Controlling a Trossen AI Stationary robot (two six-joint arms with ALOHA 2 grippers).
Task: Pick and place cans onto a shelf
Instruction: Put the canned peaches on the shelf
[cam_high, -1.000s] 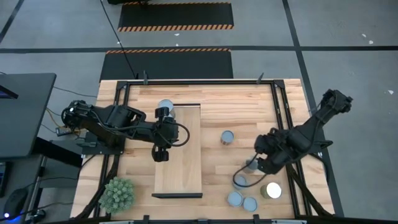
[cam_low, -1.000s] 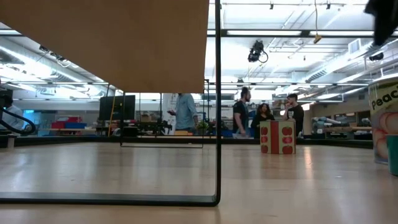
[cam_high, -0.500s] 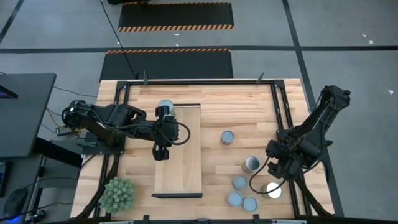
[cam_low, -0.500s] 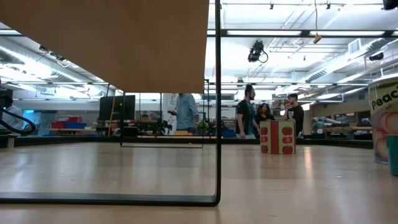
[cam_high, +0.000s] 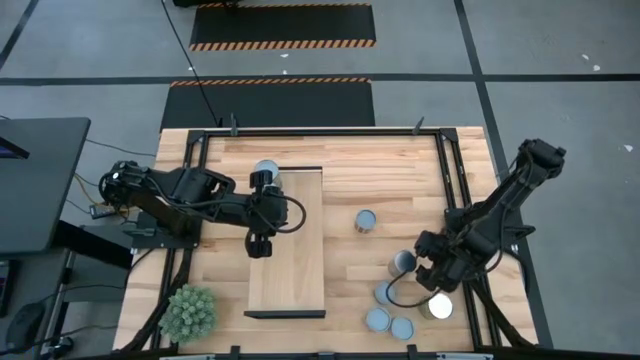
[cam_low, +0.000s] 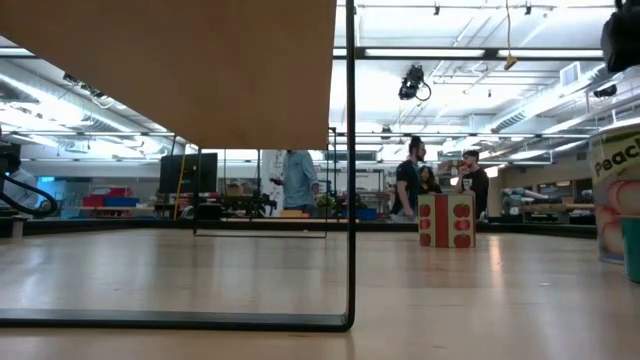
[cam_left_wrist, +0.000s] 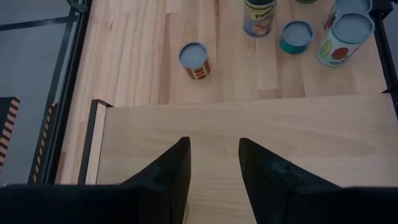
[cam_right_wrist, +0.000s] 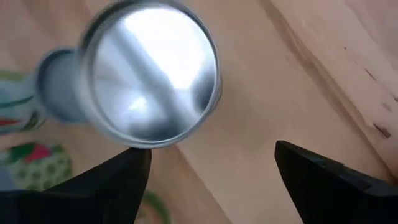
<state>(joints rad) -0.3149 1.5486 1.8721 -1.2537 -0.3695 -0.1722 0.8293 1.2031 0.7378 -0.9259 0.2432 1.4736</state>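
Note:
The shelf (cam_high: 290, 240) is a pale board standing on thin dark legs left of the table's middle; its underside (cam_low: 170, 70) shows in the low view. My left gripper (cam_high: 258, 247) hovers open and empty over the board (cam_left_wrist: 214, 168). One can (cam_high: 266, 172) stands by the shelf's far left corner and one (cam_high: 366, 221) stands alone right of the shelf. Several cans (cam_high: 385, 293) are grouped near the right front. My right gripper (cam_high: 431, 284) is open above this group, beside a bright shiny-topped can (cam_high: 437, 306), whose top (cam_right_wrist: 152, 78) shows just ahead of the fingers.
A spiky green plant (cam_high: 189, 312) stands at the near left corner. Dark rails (cam_high: 455, 190) frame the table. A tall peach-labelled can (cam_low: 618, 190) shows at the low view's right edge. People stand in the room beyond (cam_low: 415, 190). Bare tabletop lies between the shelf and the lone can.
My right gripper has gone from over the far can of the group toward the table's near right, then back a little to the left, and now stands by the shiny-topped can. That far can now shows uncovered. My left arm has kept still.

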